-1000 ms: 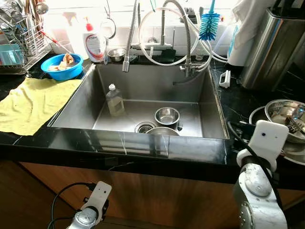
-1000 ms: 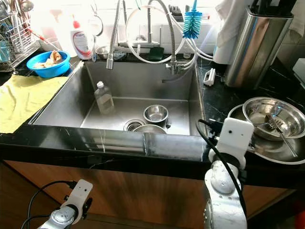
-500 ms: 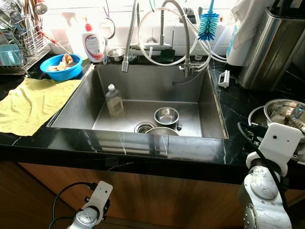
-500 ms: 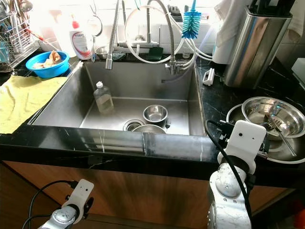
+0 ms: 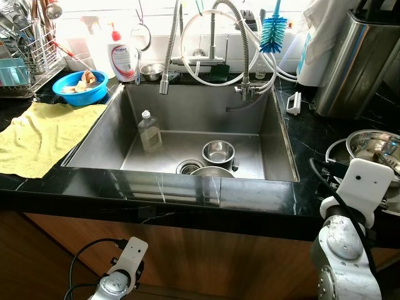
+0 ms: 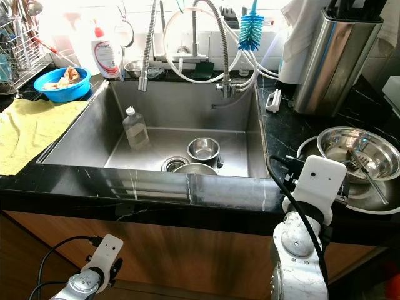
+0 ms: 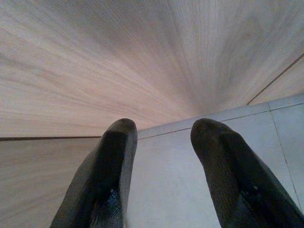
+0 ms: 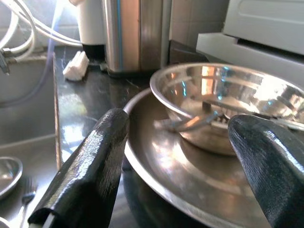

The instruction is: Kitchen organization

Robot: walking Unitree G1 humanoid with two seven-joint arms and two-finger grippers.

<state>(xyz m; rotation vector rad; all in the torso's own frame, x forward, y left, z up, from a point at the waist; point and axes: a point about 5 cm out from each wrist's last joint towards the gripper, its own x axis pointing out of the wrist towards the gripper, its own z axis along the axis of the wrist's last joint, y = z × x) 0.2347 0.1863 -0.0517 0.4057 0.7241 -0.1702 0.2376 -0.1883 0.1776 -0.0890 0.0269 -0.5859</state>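
At the worktop's right edge, the right gripper point(image 8: 178, 166) stands spread wide before a steel bowl point(image 8: 228, 107) on a large steel plate point(image 8: 185, 178).

Cutlery lies inside that bowl; the fingers point(image 8: 90, 161) touch neither bowl nor plate. Down in the sink point(image 5: 275, 134) stand a clear bottle point(image 5: 150, 131) near its left wall and a small steel cup point(image 5: 219, 152) beside the drain. A yellow cloth point(image 5: 37, 134) covers the worktop's left side, with a blue bowl point(image 5: 80, 87) behind it. Below the worktop, the left gripper point(image 7: 161, 175) hangs parted, facing the wooden cabinet front point(image 7: 142, 57).
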